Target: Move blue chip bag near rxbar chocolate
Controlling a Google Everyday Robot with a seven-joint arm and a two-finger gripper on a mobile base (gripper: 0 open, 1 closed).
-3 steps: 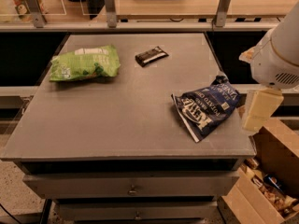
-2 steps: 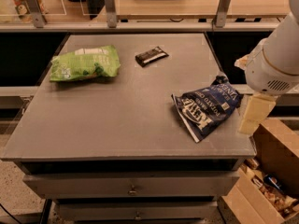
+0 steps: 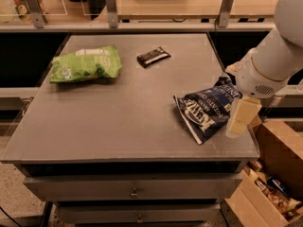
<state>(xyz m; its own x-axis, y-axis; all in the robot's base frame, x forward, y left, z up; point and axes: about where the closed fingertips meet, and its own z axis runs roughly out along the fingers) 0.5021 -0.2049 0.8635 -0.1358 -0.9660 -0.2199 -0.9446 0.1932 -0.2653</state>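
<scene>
The blue chip bag (image 3: pixel 207 109) lies crinkled at the right front of the grey table (image 3: pixel 118 122), white lettering up. The rxbar chocolate (image 3: pixel 153 56), a small black bar with white print, lies at the table's far middle, well apart from the bag. My gripper (image 3: pixel 240 118) hangs from the white arm (image 3: pixel 270 60) at the table's right edge, just over the bag's right end. I cannot tell whether it touches the bag.
A bright green chip bag (image 3: pixel 85 64) lies at the far left of the table. An open cardboard box (image 3: pixel 274 174) with items stands on the floor to the right. Drawers sit below the tabletop. A railing with posts runs behind the table.
My arm and gripper have moved left, from beside the table's right edge to over the blue chip bag's right end. The bag and the bar have not moved.
</scene>
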